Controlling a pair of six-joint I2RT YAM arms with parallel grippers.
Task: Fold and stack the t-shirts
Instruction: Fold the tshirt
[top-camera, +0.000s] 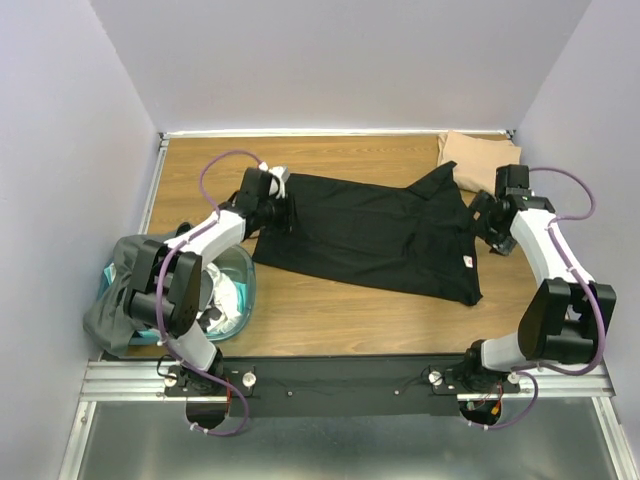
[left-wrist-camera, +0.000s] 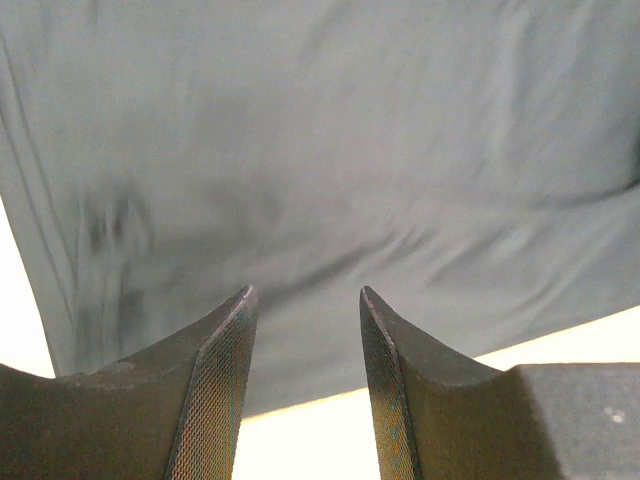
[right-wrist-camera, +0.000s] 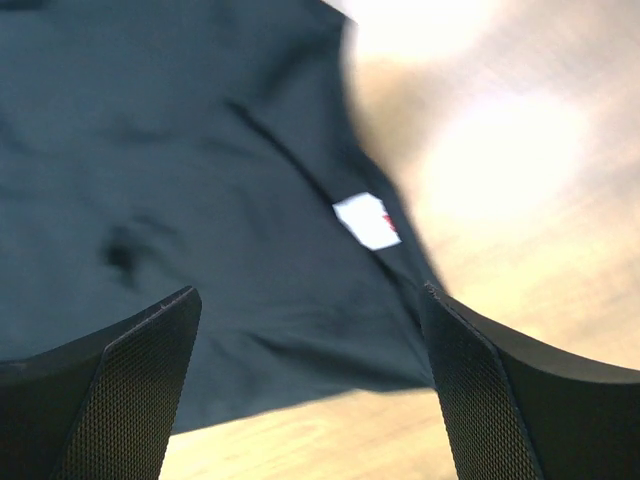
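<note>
**Black cloth spread flat, first fold not yet begun**

Black fabric is seen across the middle of the wooden table (top-camera: 330, 305): the black t-shirt (top-camera: 370, 235) is laid out nearly flat, with one sleeve pointing toward the far right corner. There a tan t-shirt (top-camera: 478, 158) is already folded, so the step in hand is judged to be the folding of the black one.

The left gripper (top-camera: 277, 207) is held at the shirt's left edge. In its wrist view the fingers (left-wrist-camera: 225, 360) are parted and nothing is held between them. The cloth edge lies just behind the tips.

The right gripper (top-camera: 482, 222) is placed at the shirt's right edge. Its jaws are spread wide and empty, above the cloth near the white label (right-wrist-camera: 366, 220).

For the next move, both edges would probably need to be pinched together and carried across evenly, so that the cloth is not dragged or bunched.

More shirts, grey (top-camera: 120, 300) and white (top-camera: 225, 300), are kept in and over the teal tub (top-camera: 240, 290) at the left, well apart from both grippers.
</note>
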